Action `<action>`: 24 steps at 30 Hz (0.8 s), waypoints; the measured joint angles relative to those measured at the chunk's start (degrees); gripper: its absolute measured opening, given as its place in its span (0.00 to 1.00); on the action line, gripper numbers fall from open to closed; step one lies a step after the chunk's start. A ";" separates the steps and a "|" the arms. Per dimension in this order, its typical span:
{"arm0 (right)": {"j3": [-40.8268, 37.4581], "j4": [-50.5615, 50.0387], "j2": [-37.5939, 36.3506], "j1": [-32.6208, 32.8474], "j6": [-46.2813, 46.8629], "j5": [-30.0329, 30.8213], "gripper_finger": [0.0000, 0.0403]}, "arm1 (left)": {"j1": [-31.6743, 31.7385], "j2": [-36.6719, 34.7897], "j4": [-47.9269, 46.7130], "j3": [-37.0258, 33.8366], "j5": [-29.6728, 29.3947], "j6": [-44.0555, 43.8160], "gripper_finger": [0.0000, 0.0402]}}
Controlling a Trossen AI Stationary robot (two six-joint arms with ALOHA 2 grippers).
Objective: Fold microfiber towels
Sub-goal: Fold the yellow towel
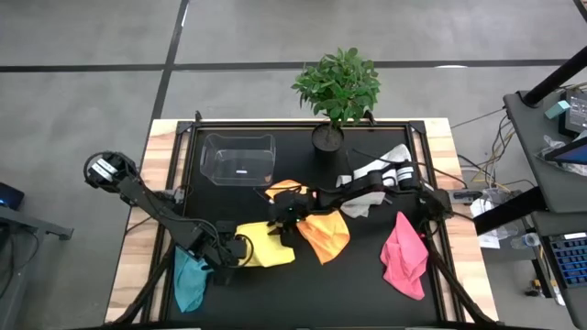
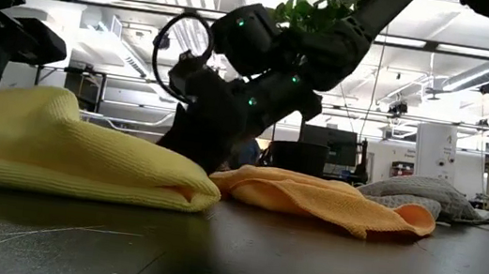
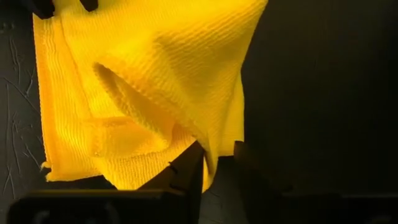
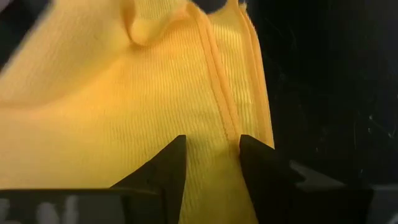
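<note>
The yellow towel (image 1: 266, 246) lies rumpled on the black table (image 1: 367, 293), and my two grippers are at opposite sides of it. My left gripper (image 3: 219, 155) is at its left side, partly open around a raised fold. My right gripper (image 4: 211, 146) reaches in from the table's right and stands open over the towel's far right corner, its fingers on either side of the hem (image 4: 231, 127). The orange towel (image 1: 326, 235) lies beside the yellow one, with the pink towel (image 1: 404, 257) at the right. The teal towel (image 1: 190, 280) is at the near left and the white-grey towel (image 1: 365, 207) is under my right arm. My left gripper has a raised fold of the yellow towel (image 3: 210, 160) loose between its two fingers, at the towel's left side. The fingers slant steeply down from above. The cloth rises in a ridge toward the fingers; the rest of the towel lies on the table. Whether my right gripper touches the towel, I cannot tell.
A clear plastic box (image 1: 238, 158) stands at the far left of the table and a potted plant (image 1: 335, 92) at the far middle. Bare black table shows along the near edge between the yellow and pink towels.
</note>
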 joint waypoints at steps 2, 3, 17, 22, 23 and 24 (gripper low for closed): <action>-0.07 -0.18 -0.07 0.00 -0.17 -0.03 0.35 | 0.00 0.00 -0.06 0.00 0.00 0.00 0.14; -0.07 -0.64 -0.40 0.00 -0.17 -0.02 0.34 | 0.00 0.00 -0.07 0.00 0.00 -0.01 0.13; 0.48 -4.06 -1.25 0.02 -2.66 0.04 0.03 | -3.34 0.00 -0.54 -0.68 -1.76 -0.07 0.00; 0.44 -7.94 -4.31 0.00 -3.70 0.09 0.02 | -3.56 0.00 -0.66 -1.03 -3.49 -0.05 0.00; 0.42 -8.71 -5.20 0.01 -4.19 0.12 0.02 | -3.56 0.00 -0.62 -1.03 -4.16 -0.03 0.00; 0.42 -9.35 -5.99 0.04 -4.56 0.28 0.02 | -3.56 0.00 -0.63 -1.03 -4.70 -0.04 0.00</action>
